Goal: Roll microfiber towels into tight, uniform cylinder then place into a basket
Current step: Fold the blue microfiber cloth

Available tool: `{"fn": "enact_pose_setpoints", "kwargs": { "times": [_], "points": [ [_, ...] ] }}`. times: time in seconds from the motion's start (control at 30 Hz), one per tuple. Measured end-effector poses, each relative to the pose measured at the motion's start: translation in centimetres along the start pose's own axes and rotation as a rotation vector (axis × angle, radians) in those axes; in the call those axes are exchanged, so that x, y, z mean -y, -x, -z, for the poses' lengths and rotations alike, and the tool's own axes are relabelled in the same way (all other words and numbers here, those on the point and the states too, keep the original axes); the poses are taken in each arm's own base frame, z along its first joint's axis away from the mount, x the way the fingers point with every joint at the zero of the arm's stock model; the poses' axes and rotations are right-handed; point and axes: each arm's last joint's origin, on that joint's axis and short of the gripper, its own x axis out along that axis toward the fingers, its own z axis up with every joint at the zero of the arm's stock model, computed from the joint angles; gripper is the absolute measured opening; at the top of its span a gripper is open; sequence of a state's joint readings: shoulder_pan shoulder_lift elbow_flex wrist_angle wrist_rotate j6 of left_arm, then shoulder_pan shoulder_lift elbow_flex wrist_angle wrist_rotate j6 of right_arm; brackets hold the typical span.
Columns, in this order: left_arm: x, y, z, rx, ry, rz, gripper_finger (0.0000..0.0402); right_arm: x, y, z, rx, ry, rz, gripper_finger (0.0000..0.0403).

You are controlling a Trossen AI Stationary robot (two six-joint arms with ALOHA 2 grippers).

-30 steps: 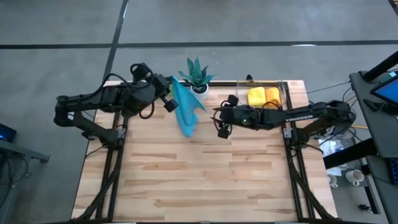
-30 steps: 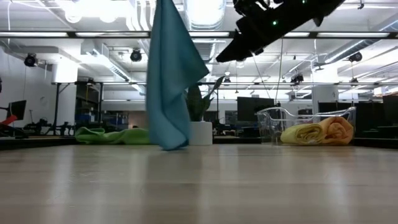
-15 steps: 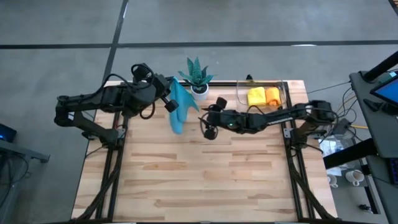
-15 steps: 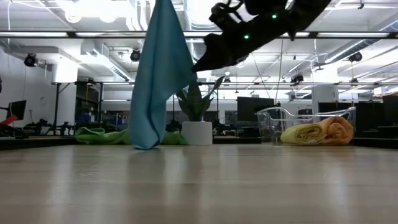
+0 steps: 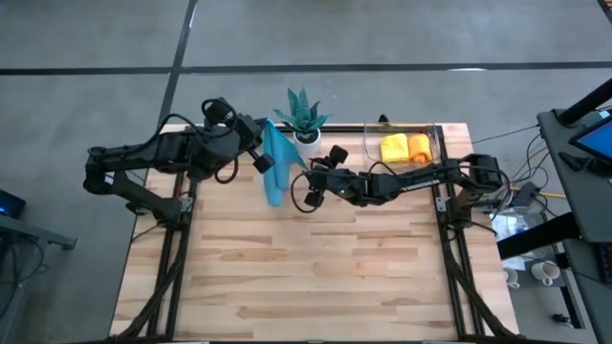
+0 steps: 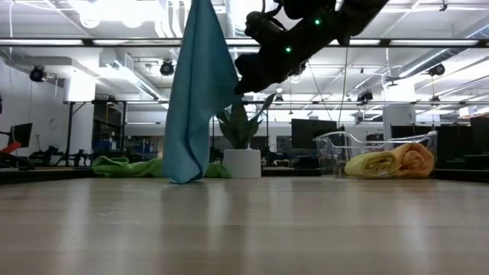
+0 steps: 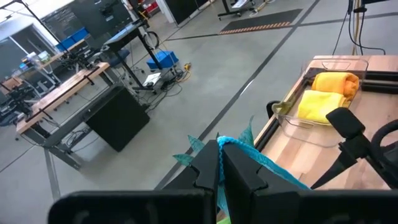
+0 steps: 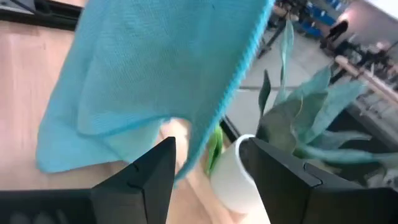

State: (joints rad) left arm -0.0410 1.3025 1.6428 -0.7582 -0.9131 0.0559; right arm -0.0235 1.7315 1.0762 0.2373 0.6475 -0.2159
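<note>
While left gripper (image 5: 260,143) pinches blue towel (image 5: 277,168), no writing legible

The hanging towel (image 5: 274,170) is a plain light blue with a faint knit weave, and at the far left of the pale, blond wood-plank counter (image 5: 306,277) lies a bright green towel (image 6: 126,166). In the clear, see-through basket (image 5: 433,143) at the far right sit a yellow towel (image 5: 393,148) and an orange towel (image 5: 419,145), both plain. The potted plant (image 5: 302,112) has teal-green spiky leaves in a white pot (image 6: 246,163), both arms and each claw are dark, almost black, with small green lights glowing on the right arm (image 6: 306,34), and the floor (image 5: 382,33) is grey with darker lines.
</note>
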Motion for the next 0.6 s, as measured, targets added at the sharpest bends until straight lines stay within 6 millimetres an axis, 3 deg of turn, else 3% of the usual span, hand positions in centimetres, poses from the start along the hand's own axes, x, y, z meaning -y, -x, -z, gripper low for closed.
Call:
{"fn": "enact_pose_setpoints", "kwargs": {
  "times": [0.37, 0.5, 0.6],
  "points": [
    [0.0, 0.0, -0.01, 0.001, 0.013, 0.0, 0.0, -0.09, -0.1, 0.62, -0.009, -0.078, -0.075, 0.015],
    [0.0, 0.0, -0.01, 0.001, 0.018, 0.0, 0.0, -0.06, -0.09, 0.54, -0.004, -0.092, -0.073, 0.0109],
    [0.0, 0.0, -0.01, 0.001, 0.02, 0.0, 0.0, -0.04, -0.09, 0.54, -0.005, -0.085, -0.065, 0.0057]
  ]
}}
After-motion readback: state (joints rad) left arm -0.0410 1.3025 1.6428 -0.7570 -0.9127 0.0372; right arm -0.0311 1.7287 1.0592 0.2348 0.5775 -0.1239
